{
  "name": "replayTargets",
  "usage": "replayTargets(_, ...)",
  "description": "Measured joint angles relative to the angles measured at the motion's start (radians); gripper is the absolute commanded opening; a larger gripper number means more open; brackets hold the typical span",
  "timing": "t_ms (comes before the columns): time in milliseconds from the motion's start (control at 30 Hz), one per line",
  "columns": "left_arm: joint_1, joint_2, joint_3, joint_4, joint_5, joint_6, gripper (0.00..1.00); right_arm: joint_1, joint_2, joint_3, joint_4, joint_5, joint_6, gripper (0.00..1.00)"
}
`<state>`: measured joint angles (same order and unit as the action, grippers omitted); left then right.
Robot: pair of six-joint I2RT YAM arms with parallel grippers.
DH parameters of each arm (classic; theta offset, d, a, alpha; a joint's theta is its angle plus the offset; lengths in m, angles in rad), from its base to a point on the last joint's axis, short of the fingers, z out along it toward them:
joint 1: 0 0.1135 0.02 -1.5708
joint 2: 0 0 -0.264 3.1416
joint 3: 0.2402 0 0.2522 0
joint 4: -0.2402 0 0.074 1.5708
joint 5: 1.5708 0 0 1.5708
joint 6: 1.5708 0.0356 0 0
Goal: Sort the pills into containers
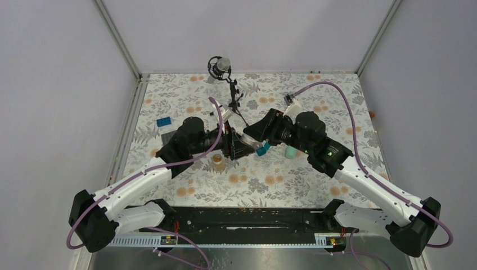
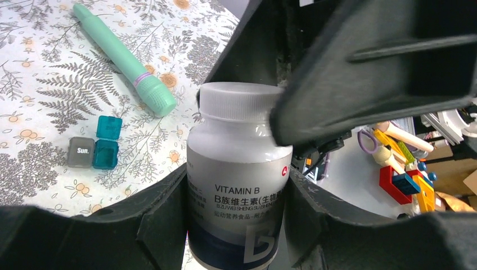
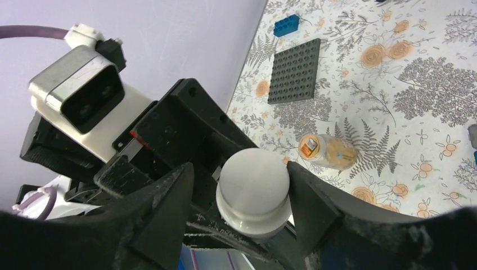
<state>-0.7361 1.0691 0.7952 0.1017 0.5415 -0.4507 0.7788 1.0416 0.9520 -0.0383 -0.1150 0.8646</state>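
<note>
left gripper [image 1: 238,147] against right gripper [image 1: 248,138] mid-table, glass jar [image 1: 218,163] beneath, tablecloth [image 1: 281,191] free nearside

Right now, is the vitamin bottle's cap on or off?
On: the white cap sits on top of the vitamin bottle, which is held in the left gripper.

vitamin bottle [image 2: 236,140] cut off by the lower edge, its label sides hidden behind the fingers of the left gripper [image 2: 236,183], pills [image 3: 340,153] in the small jar [image 3: 315,147] too small to tell apart, mint-green strip [image 1: 290,152] mostly hidden under the right arm [image 1: 315,140], small box [image 3: 473,135] cut by the right edge
</note>
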Motion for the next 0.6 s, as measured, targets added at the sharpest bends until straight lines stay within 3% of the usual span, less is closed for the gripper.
replayTargets(167,-0.001,0.000,0.000,0.005,-0.015,-0.022,0.00,0.000,-0.009,-0.002,0.016,-0.010,0.006,0.53)
replayTargets(400,-0.002,0.000,0.000,0.005,-0.016,-0.043,0.00,-0.004,-0.008,-0.007,0.021,-0.026,0.003,0.67)
replayTargets(500,-0.002,0.000,0.000,0.000,-0.016,-0.045,0.00,-0.004,-0.008,-0.003,0.011,-0.039,-0.014,0.68)
replayTargets(567,-0.002,0.000,0.000,-0.002,-0.015,-0.047,0.00,-0.004,-0.008,0.003,-0.004,-0.047,-0.032,0.58)
replayTargets(600,-0.002,0.000,0.000,-0.002,-0.014,-0.048,0.00,-0.005,-0.008,0.008,-0.012,-0.050,-0.043,0.48)
